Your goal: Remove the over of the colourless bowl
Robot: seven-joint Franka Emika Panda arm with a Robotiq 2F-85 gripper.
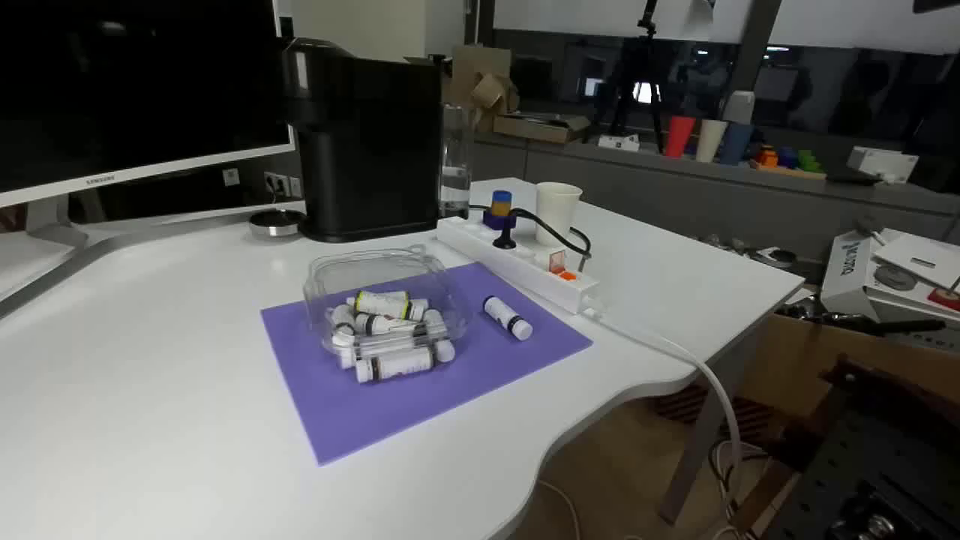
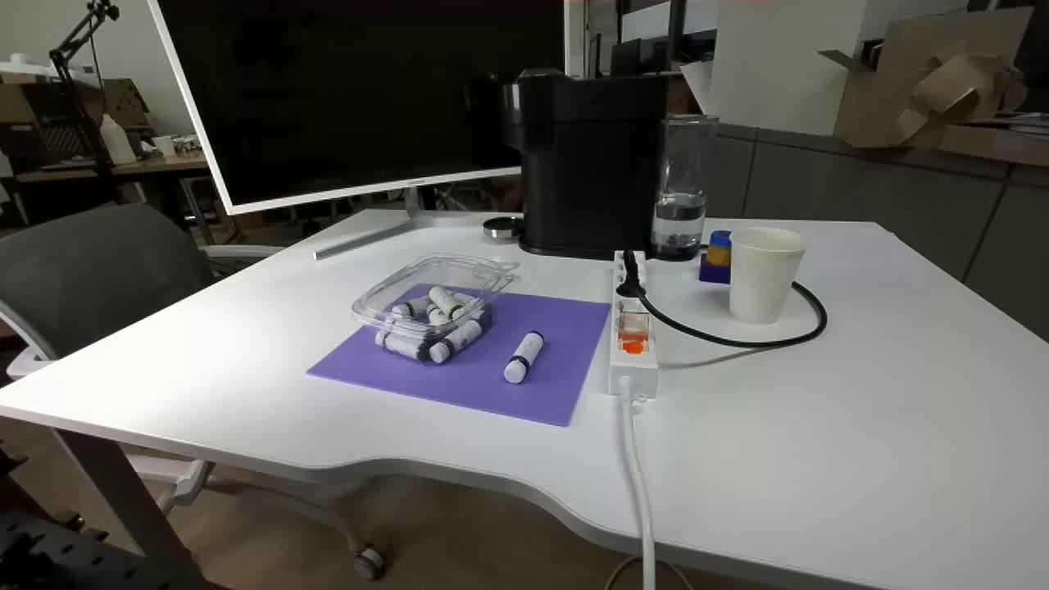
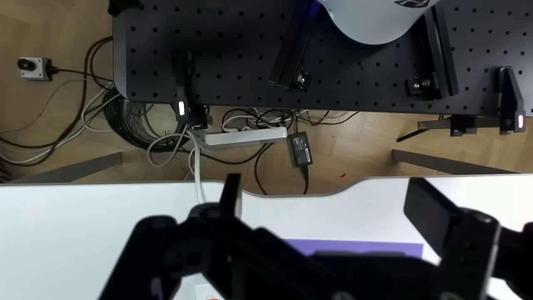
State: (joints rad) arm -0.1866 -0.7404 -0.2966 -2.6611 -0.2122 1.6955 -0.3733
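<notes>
Near the wavy table edge [image 2: 401,463], the lid [image 1: 367,271] should feel light, bendy, slippery; pinch its tab [image 2: 506,267]. Gripper [image 3: 325,196] spread wide.

Your gripper [image 3: 327,198], at the bottom of the wrist view, is black, with jointed links [image 3: 187,250] and blocky fingertips [image 3: 431,210]; your arm's base [image 3: 368,23], upper right, is rounded, smooth and pale, with a dark marking [image 3: 412,3].

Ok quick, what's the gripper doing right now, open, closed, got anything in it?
Gripper: open, jaws standing wide apart in the wrist view, holding nothing.
</notes>
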